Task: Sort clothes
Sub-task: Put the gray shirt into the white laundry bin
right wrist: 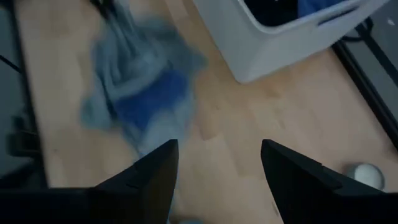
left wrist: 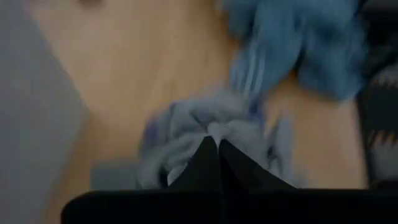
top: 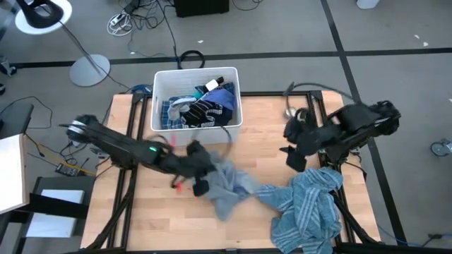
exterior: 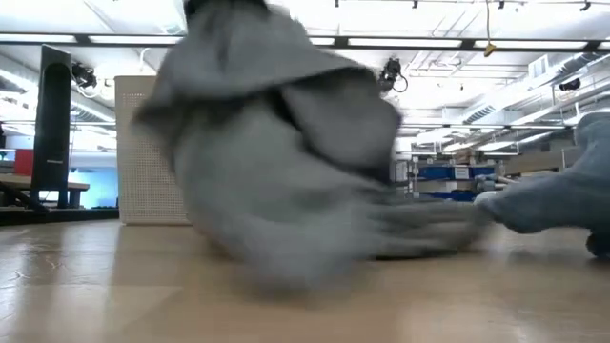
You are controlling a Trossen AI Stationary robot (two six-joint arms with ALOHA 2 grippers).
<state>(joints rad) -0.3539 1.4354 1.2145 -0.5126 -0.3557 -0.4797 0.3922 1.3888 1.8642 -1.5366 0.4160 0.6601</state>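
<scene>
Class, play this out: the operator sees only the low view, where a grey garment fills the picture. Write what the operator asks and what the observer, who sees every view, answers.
Operator: What is holding the grey garment?
Observer: The left gripper, shut on a bunch of its fabric near the middle of the table.
Operator: And the other arm?
Observer: The right gripper is open over bare wood, beside the white bin.
Operator: Is anything in that bin?
Observer: Yes, several dark and blue pieces lie inside it.
</scene>
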